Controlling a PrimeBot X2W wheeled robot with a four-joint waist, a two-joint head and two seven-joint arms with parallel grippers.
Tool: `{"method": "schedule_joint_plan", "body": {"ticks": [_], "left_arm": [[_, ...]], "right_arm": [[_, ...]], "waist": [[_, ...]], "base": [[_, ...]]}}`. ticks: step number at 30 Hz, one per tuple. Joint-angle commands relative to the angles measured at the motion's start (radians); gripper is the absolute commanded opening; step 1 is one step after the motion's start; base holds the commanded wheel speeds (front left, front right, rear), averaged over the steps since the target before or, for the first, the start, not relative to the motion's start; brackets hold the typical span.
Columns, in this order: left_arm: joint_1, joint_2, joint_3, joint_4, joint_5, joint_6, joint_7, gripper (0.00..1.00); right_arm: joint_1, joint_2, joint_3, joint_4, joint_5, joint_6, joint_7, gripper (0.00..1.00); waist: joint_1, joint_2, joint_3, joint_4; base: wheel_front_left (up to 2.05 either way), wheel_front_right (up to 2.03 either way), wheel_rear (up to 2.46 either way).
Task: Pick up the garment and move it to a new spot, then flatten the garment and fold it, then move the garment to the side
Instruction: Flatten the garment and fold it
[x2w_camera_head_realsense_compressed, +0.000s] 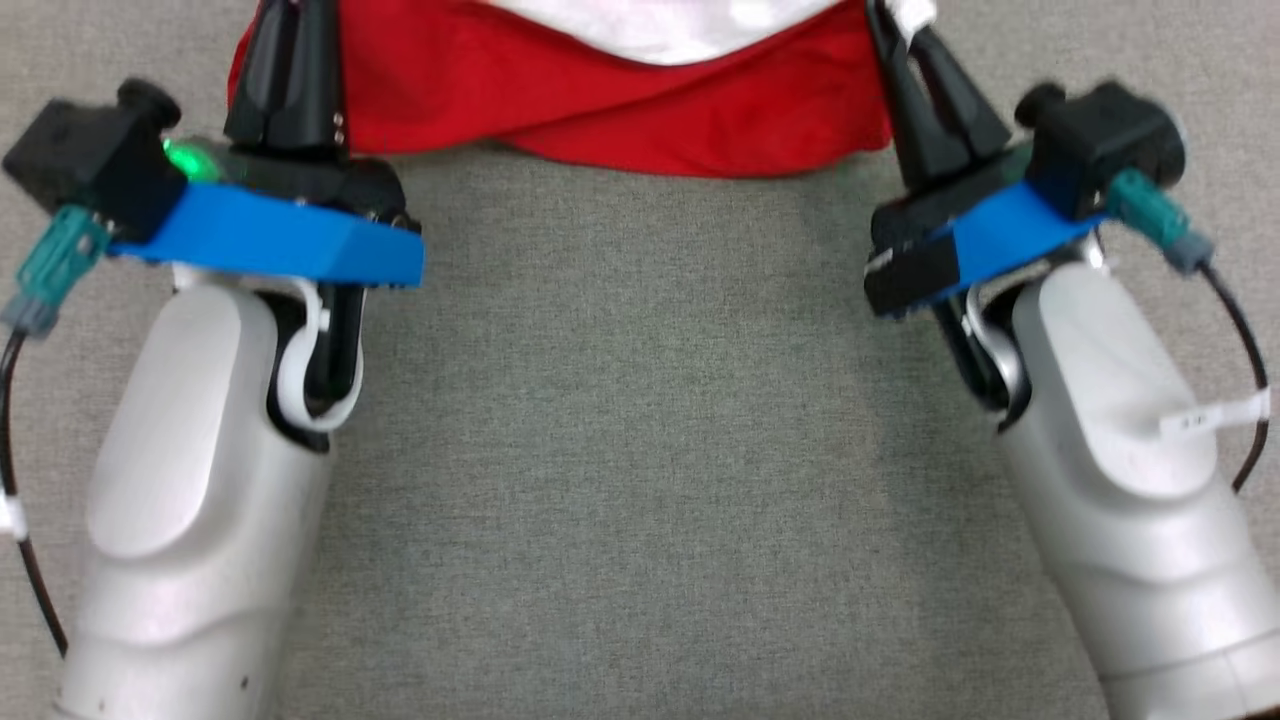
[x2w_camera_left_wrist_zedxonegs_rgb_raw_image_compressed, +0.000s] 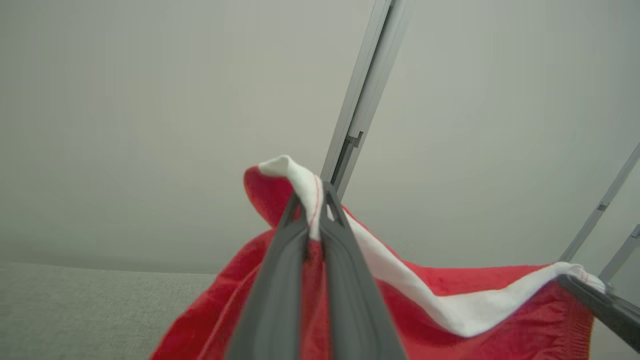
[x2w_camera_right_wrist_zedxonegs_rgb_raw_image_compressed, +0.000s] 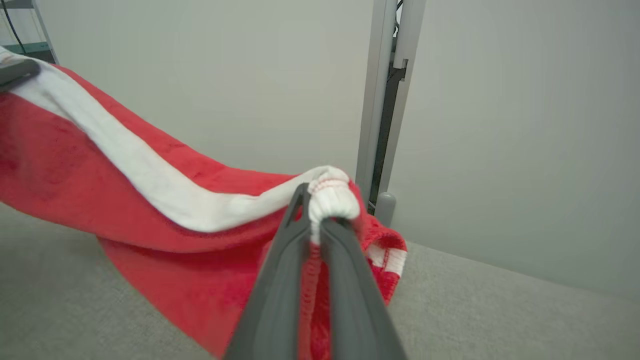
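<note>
At the upper left of the head view, the left gripper (x2w_camera_head_realsense_compressed: 293, 45) pinches one corner of the red garment (x2w_camera_head_realsense_compressed: 620, 100) by its white band (x2w_camera_left_wrist_zedxonegs_rgb_raw_image_compressed: 400, 270). The cloth sags across the top centre, over the grey fabric surface (x2w_camera_head_realsense_compressed: 640, 450). At the upper right, the right gripper (x2w_camera_head_realsense_compressed: 910, 60) is clamped on the opposite corner, with the white edge bunched between its fingers (x2w_camera_right_wrist_zedxonegs_rgb_raw_image_compressed: 280, 280).
</note>
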Motion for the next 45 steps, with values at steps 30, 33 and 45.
{"method": "schedule_joint_plan", "body": {"ticks": [30, 33, 45], "left_arm": [[0.759, -0.059, 0.099, -0.450, 0.103, 0.014, 0.054, 0.00], [0.693, -0.050, 0.097, -0.359, 0.102, 0.007, 0.069, 0.00], [0.290, -0.024, 0.056, 0.065, 0.126, -0.017, 0.149, 0.00]], "right_arm": [[0.820, -0.052, -0.042, -0.607, 0.119, 0.000, 0.218, 0.00], [0.766, -0.038, -0.041, -0.527, 0.138, 0.000, 0.211, 0.00], [0.462, -0.008, -0.011, -0.192, 0.139, 0.000, 0.195, 0.00]], "waist": [[-0.0002, 0.0000, -0.307, -0.014], [-0.0002, 0.0000, -0.286, -0.011], [-0.0002, 0.0000, -0.165, -0.008]], "base": [[0.00, 0.00, 0.00], [0.00, 0.00, 0.00], [0.00, 0.00, 0.00]]}}
